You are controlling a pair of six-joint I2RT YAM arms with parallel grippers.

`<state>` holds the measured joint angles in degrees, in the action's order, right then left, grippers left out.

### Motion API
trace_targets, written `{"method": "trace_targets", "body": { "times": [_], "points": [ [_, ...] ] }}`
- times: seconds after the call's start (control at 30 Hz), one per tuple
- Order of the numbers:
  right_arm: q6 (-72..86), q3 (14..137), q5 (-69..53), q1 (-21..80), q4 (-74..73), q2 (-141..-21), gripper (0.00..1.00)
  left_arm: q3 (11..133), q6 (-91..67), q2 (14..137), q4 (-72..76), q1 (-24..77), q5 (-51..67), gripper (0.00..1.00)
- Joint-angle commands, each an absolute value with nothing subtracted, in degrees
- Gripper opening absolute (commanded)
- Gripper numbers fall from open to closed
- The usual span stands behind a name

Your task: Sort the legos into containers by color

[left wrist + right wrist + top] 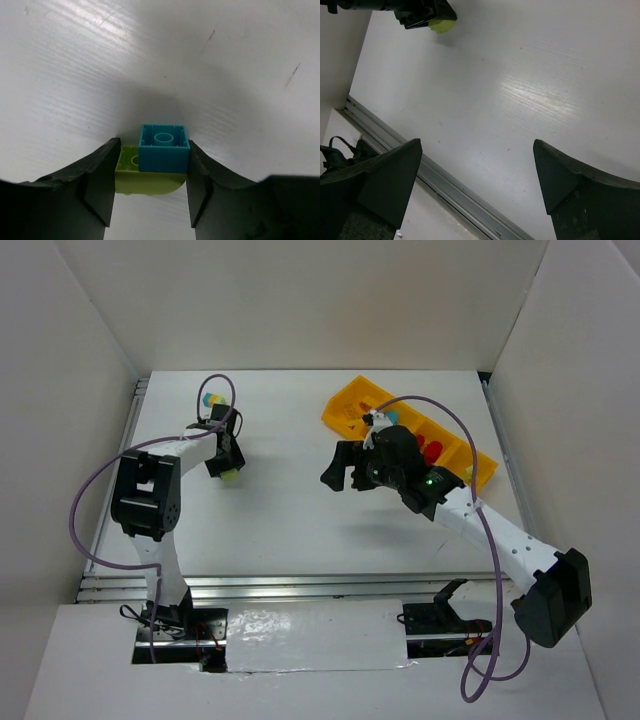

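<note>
"What separates the left end effector (226,462) from the right end effector (345,468)?"

"Open counter (290,515). The right one's fingers stand wide apart over it."

"What stands in the way?"

"The orange tray (340,410) sits just behind the right one. A yellow-and-teal clump (212,399) lies just beyond the left one, and a teal-and-green clump (160,157) fills its gap."

I can't read any text in the top view or either wrist view. No labels, brands, numbers or signs are legible from here.
</note>
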<state>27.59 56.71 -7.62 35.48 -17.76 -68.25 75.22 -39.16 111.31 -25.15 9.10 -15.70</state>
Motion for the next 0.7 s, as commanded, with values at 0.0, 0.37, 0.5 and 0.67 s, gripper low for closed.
{"method": "trace_targets", "body": {
  "times": [0.0,0.37,0.5,0.67],
  "points": [
    [27.60,55.99,-8.35,35.95,-14.68,-66.71,1.00,75.15,-38.94,112.24,-24.17,8.96,-14.59,0.54],
    [35.13,43.90,-10.62,35.95,-0.40,-61.98,1.00,67.51,-41.21,95.21,-21.89,11.68,-7.65,0.00],
    [38.93,36.31,-11.44,38.58,12.73,-59.42,0.99,63.03,-50.17,83.96,-18.56,17.91,-4.75,0.00],
    [42.19,29.46,-4.49,44.55,27.02,-57.13,0.95,59.42,-64.84,71.38,-18.37,31.27,-12.73,0.00]
  ]
}}
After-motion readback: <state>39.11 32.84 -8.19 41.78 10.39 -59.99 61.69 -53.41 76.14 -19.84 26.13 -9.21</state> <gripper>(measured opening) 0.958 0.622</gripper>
